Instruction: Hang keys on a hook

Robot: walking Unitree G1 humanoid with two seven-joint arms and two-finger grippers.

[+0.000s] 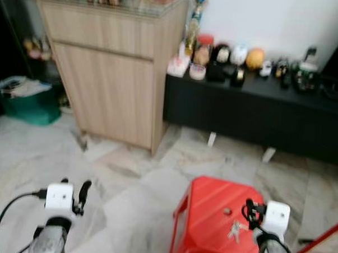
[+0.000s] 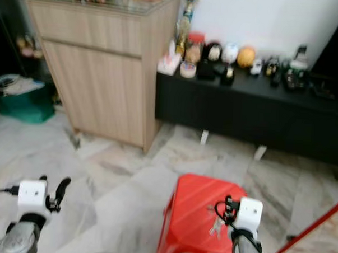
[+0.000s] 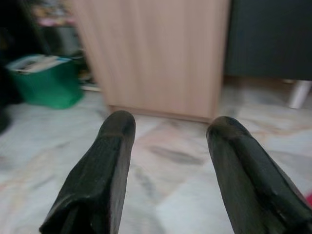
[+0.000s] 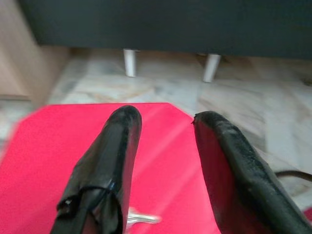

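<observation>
The right end effector point(image 4: 163, 122) hangs over the red stool point(image 1: 210, 218), its two black fingers point(image 4: 112, 156) spread apart with nothing between them. Below them, in the right wrist view, a sliver of silver metal lies on the red top, partly hidden behind one finger. From the head camera the keys point(image 1: 234, 230) lie flat on the stool top near its right edge, just beside the right end effector point(image 1: 252, 211); a small dark round spot sits on the top a little further toward the back edge. The stool's front edge is cut off by the frame.

The left end effector point(image 3: 168, 131) is held over the marble floor point(image 1: 127, 186), well apart from the stool, its fingers point(image 3: 105, 161) also apart and empty. A black cable loops from its white wrist housing.

Beyond stands a light wooden cabinet point(image 1: 112, 68) with a glass top, and to its right a low black surface point(image 1: 253, 116) carrying a row of small objects: jars, round ornaments, toy-like figures. All are blurred, and no label or writing can be read. A green bin point(image 1: 27, 100) sits by the cabinet's left side. A red bar crosses the lower right corner, cut off.
</observation>
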